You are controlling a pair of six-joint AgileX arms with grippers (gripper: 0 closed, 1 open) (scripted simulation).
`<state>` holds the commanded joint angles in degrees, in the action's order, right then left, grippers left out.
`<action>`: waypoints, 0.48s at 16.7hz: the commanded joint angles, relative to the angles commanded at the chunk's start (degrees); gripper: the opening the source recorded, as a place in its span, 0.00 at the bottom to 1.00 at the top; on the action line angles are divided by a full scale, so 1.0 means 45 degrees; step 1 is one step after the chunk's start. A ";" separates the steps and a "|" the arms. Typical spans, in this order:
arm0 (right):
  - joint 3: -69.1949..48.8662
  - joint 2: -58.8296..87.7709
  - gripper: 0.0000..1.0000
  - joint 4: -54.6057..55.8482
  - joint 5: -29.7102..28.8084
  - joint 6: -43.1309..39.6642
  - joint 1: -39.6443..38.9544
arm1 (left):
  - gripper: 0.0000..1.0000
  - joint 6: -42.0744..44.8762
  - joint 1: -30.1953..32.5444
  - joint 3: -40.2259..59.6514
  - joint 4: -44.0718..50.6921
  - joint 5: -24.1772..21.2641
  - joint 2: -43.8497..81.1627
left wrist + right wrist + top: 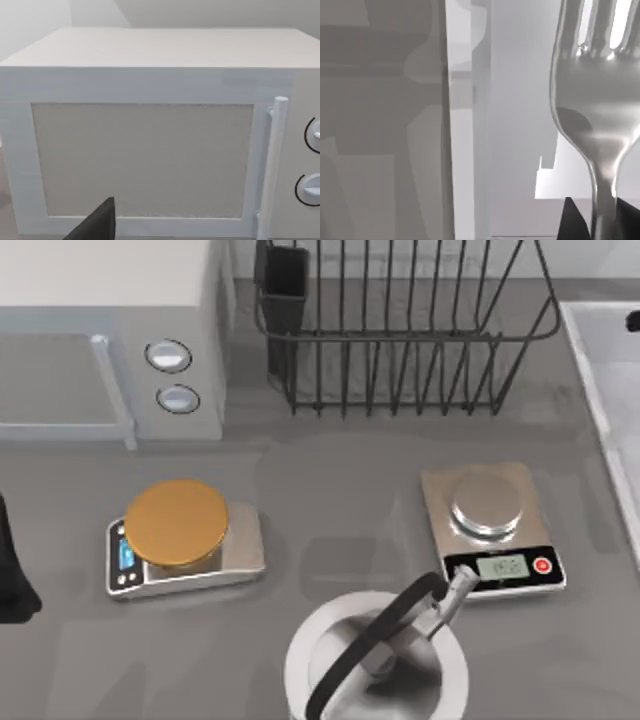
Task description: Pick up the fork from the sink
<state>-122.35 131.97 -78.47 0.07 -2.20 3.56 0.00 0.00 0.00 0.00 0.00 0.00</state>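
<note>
While the right gripper point(600, 220) is clamping the fork point(597, 100), the pickup is looking nearly done.
The fork is hanging beside the sink point(600, 350) rim at the counter's right edge; next it needs a steady lift. The left arm is idling by the microwave point(150, 130), fingers unreadable.

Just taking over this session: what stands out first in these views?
The fork looms close in the right wrist view, its neck between the right gripper's dark fingers. In the top view, a pot sits at the front edge between two scales, an orange-topped one to its left.
</note>
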 joint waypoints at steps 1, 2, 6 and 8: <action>0.0728 -0.0735 0.00 -0.0057 -0.0004 0.0509 -0.0523 | 1.00 0.0000 0.0000 0.0000 0.0000 0.0000 0.0000; 0.1504 -0.1518 0.00 -0.0116 -0.0007 0.1045 -0.1074 | 1.00 0.0000 0.0000 0.0000 0.0000 0.0000 0.0000; 0.4281 -0.4309 0.00 -0.0336 -0.0021 0.3099 -0.3195 | 1.00 0.0000 0.0000 0.0000 0.0000 0.0000 0.0000; 0.4983 -0.5011 0.00 -0.0423 -0.0026 0.3751 -0.3861 | 1.00 0.0000 0.0000 0.0000 0.0000 0.0000 0.0000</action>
<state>-99.93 109.42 -80.37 -0.04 14.68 -13.82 0.00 0.00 0.00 0.00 0.00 0.00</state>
